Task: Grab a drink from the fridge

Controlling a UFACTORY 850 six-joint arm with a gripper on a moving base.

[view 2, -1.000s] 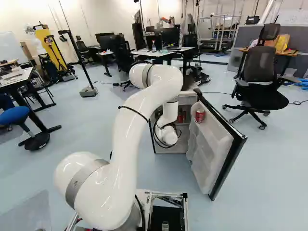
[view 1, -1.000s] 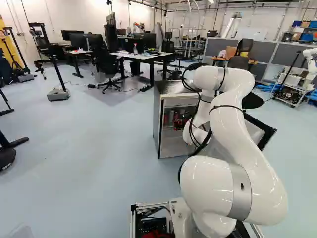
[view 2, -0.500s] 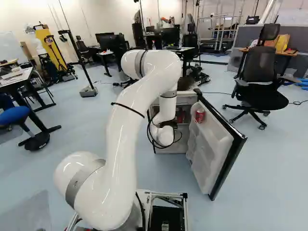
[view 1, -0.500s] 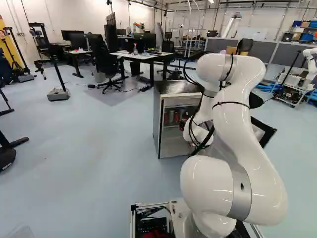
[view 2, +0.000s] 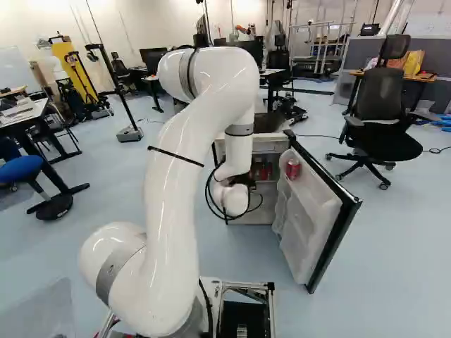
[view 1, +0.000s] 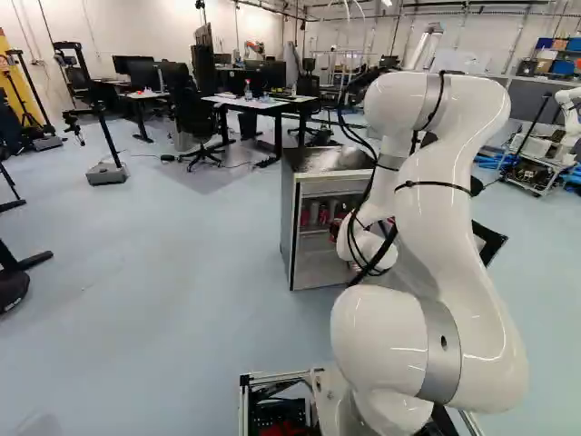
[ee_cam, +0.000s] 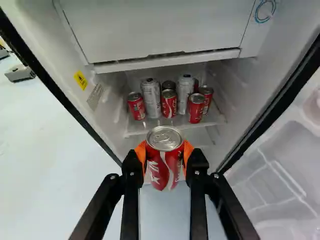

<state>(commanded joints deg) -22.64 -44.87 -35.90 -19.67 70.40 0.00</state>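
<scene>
My gripper (view 2: 244, 181) is a dark shape in front of the open fridge (view 2: 265, 208) in the right base view. In the wrist view the gripper (ee_cam: 164, 156) is shut on a red can (ee_cam: 163, 167), its orange pads pressing from both sides. The can is upright, just outside the fridge interior, in front of the shelf (ee_cam: 175, 125). On that shelf stand several cans, including a silver can (ee_cam: 151, 97) and a red can (ee_cam: 196, 108). Another red can (view 2: 292, 169) sits in the fridge door's upper part.
The fridge door (view 2: 328, 239) stands open to the arm's right. A black office chair (view 2: 380, 120) is beyond it. Behind the fridge are desks (view 1: 254, 103). Another robot (view 1: 572, 113) stands at the far right of the left base view.
The arm's elbow has risen and drawn back toward the base. Its wrist has shifted leftward in the right base view, the held can moving with it. The base and fridge have not moved.
</scene>
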